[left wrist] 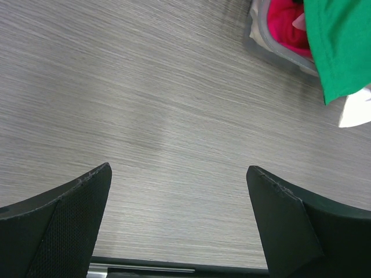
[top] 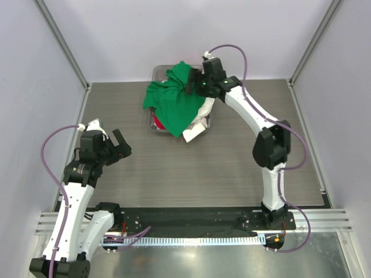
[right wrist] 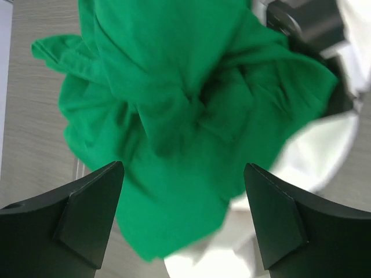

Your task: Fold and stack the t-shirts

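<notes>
Black fingers point(right wrist: 93, 214) of my right gripper point(right wrist: 182, 168) stand apart above the crumpled bright green cloth t-shirt point(right wrist: 174, 116). It spills over the clear plastic bin point(top: 157, 72) at the far side, covering a white cloth shirt point(top: 194, 132) and a red cloth shirt point(left wrist: 284, 29). My left gripper point(left wrist: 179, 171), also spread and holding nothing, hangs over the grey wood-grain table point(left wrist: 145, 104), well apart.

Three shirts showed: one green shirt point(top: 174, 104), one white shirt point(top: 196, 128) and one red shirt point(top: 157, 123). There was one bin point(top: 157, 72). Two end effectors appeared: the left end effector point(top: 123, 143) and the right end effector point(top: 192, 85).
</notes>
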Tool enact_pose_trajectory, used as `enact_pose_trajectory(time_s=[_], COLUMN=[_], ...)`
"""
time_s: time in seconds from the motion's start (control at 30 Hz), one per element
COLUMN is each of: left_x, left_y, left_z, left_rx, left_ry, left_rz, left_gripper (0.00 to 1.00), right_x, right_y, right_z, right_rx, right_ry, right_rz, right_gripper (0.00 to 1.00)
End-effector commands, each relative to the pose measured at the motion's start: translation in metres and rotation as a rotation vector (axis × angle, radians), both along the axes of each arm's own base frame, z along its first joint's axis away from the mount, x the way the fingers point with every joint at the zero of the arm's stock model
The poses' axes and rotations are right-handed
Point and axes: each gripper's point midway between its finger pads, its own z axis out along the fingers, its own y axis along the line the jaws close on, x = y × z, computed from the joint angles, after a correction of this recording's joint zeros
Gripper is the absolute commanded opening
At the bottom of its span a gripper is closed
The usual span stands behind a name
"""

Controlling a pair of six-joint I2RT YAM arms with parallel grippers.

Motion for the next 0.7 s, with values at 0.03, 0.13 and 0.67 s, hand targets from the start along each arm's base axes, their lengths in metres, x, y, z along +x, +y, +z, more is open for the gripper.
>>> enact_pose_trajectory(time_s=[0.03,0.13,0.67], left_x=[0.005,0.006,0.007], left_y=[-0.002,-0.003,-0.002], left_z=[0.005,0.003,0.003], left_rx=[-0.015,-0.019,-0.01], left_ry=[-0.032,-0.026,-0.025], left_rz=[0.0,-0.008,-0.003], left_gripper=[0.99,1.0,0.96], right_x=[0.035,0.051,-0.067], right_y=[0.02,0.028,0.09], right_z=[0.018,0.024,0.181], right_rx=[-0.025,-0.021,-0.03], right_ry=[-0.086,-0.121,-0.434], right_rz=[0.0,-0.012,0.182], right_gripper=[0.9,0.9,0.01])
